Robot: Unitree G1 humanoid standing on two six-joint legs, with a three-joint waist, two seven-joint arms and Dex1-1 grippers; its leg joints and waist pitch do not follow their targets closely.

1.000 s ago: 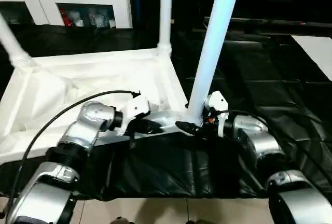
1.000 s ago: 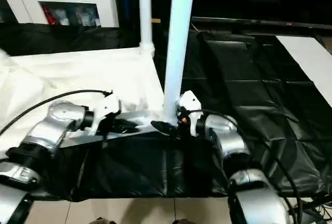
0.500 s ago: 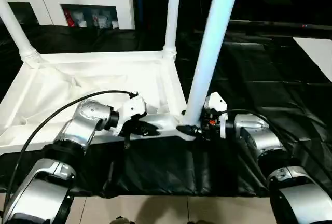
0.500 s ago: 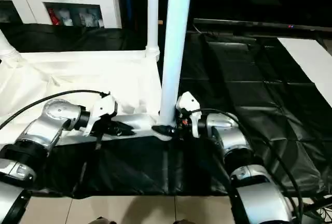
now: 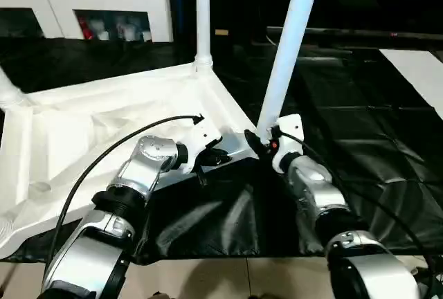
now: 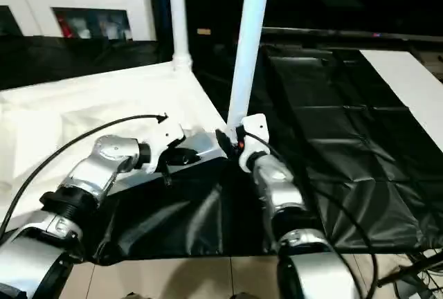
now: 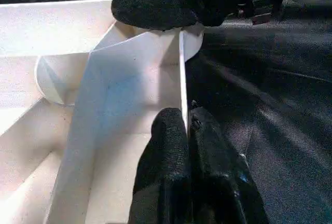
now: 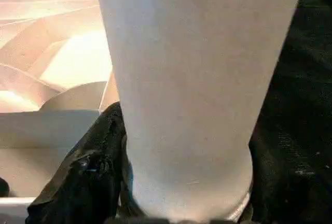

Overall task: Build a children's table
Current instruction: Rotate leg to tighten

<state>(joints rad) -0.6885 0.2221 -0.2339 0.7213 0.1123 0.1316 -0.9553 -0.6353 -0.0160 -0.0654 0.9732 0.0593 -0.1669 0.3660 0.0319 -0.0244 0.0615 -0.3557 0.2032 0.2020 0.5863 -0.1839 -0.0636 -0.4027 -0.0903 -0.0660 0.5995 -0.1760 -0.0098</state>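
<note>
The children's table lies upside down: its white top [image 5: 90, 133] rests on the black work table. One leg [image 5: 202, 15] stands in the far right socket and another leg [image 5: 289, 50] in the near right socket. A third leg's foot [image 5: 7, 91] shows at the left. My left gripper [image 5: 214, 157] is shut on the top's thin near rim [image 7: 181, 79], a finger [image 7: 166, 151] on each side. My right gripper [image 5: 259, 143] is closed around the base of the near right leg [image 8: 192, 79], with one finger [image 8: 88, 172] beside it.
The black-covered work table [image 5: 360, 119] stretches to the right, and its front edge [image 5: 242, 247] runs just below my forearms. A white cabinet [image 5: 90, 1] stands behind. A white sheet [image 5: 419, 70] lies at the far right. A black cable [image 5: 90, 174] loops over my left arm.
The view has barely shifted. The table top has turned on the work table, its near right corner swinging away. My right forearm now reaches the leg from the front instead of from the right.
</note>
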